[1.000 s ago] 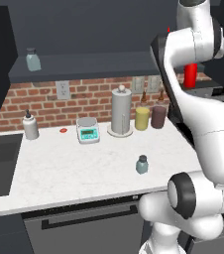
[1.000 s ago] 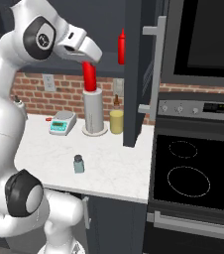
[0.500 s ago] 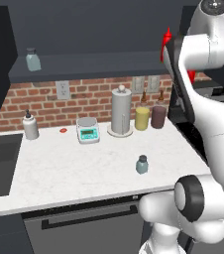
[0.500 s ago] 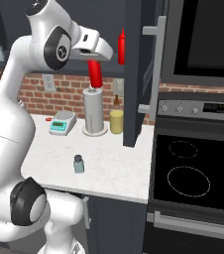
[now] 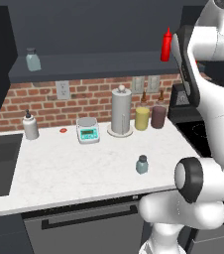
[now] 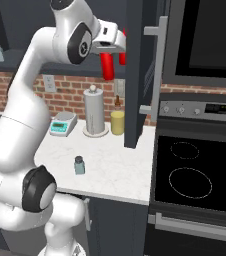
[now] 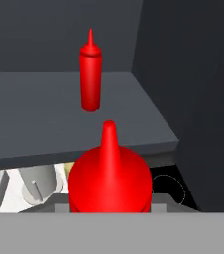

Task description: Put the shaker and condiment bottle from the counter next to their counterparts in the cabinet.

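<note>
From the left base view, you have the shelf board (image 5: 99, 67) of the cabinet as your landmark. One red squeeze bottle (image 5: 166, 44) stands upright at the shelf's right end, and the matching blue-grey jar (image 5: 32, 59) sits at its left end. Below the shelf, the shaker (image 5: 142, 164) stands on the white counter (image 5: 74, 168), near the counter's front edge and well apart from the paper towel holder (image 5: 121, 111), the digital scale (image 5: 87, 130), the yellow jar (image 5: 142, 118) and the maroon jar (image 5: 158, 116) along the brick wall. A white pump bottle (image 5: 30, 126) stands below the shelf's left end.

From the right base view, your gripper (image 6: 108, 47) is raised to about shelf height, and the condiment bottle (image 6: 107, 66) hangs below it, clamped between the fingers, with the jaws closed on its body. The shaker (image 6: 79, 165) is down on the counter, far below the shelf.

In the hand view, the held condiment bottle (image 7: 109, 178) is seen from above its cone nozzle, just in front of the shelf's front edge (image 7: 79, 154). The shelf's own red bottle (image 7: 90, 74) stands upright farther back on the board, near the right side wall.
</note>
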